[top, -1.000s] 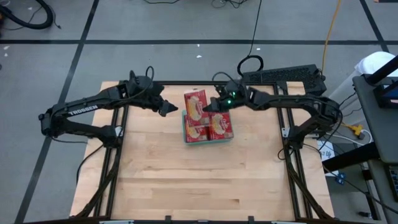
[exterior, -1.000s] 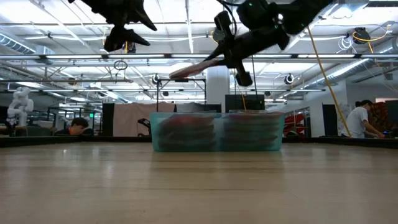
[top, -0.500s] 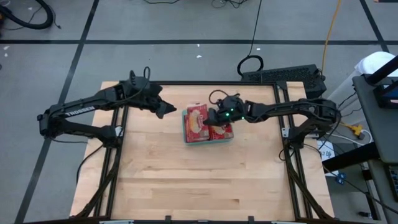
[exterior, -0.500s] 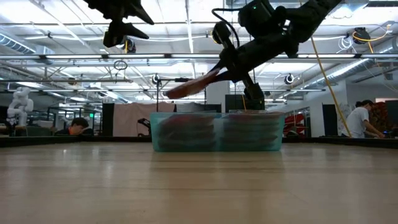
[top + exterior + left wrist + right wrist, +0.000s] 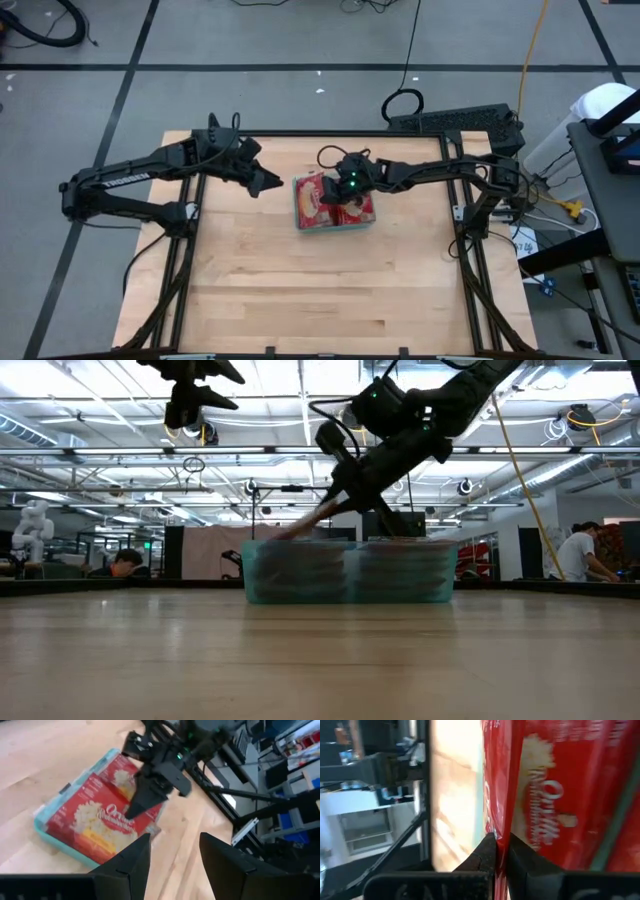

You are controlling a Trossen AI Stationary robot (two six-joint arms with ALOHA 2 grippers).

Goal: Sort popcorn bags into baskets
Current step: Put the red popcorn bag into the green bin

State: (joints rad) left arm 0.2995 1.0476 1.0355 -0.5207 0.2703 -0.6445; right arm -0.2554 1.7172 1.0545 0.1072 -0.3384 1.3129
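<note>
L tool [image 5: 272,184] hangs above the table [image 5: 300,290], just left of the teal tray [image 5: 297,216], fingers parted, holding nothing. R tool [image 5: 325,197] is over the tray's left half, pinched narrow on the edge of a red popcorn bag [image 5: 312,193]; bag tilts down into the tray in the low view. More red packets [image 5: 355,208] lie in the tray's right half. Tray contents only a blur through its wall at table height; packet count can't be told. Tray sits near the table's far edge; wide bare wood toward the near side.
</note>
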